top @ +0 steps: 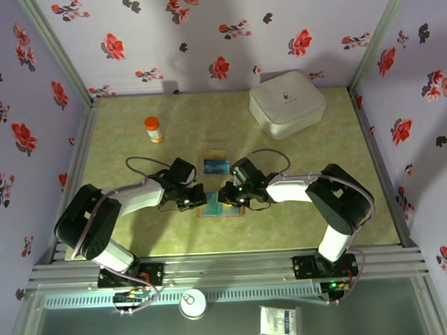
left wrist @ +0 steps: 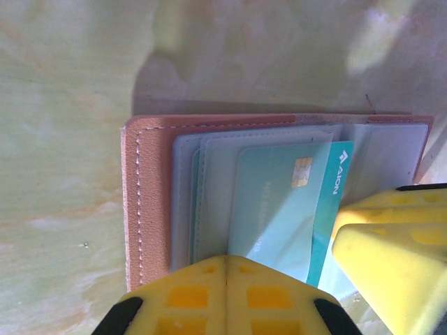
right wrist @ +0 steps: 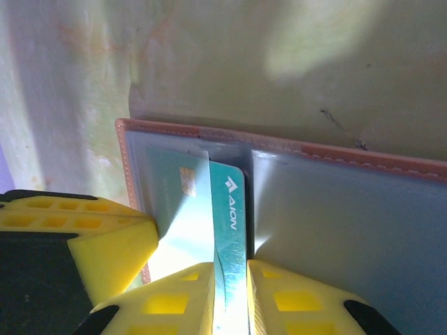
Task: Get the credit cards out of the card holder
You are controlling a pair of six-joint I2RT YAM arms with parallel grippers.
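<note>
Big green table (top: 123, 230), and the card holder (left wrist: 150, 188) lies open on it, centre of the top view. I'd slide the card out flat along its sleeve, holder pinned down, no twisting. Left pincer (left wrist: 225, 296) is pressed together and looks to be pushing on the holder's edge. Right pincer (right wrist: 230, 300) is nearly closed, over the teal card (right wrist: 227, 202) that pokes out of its pocket.

Left tool (left wrist: 225, 279) covers part of the card holder.
</note>
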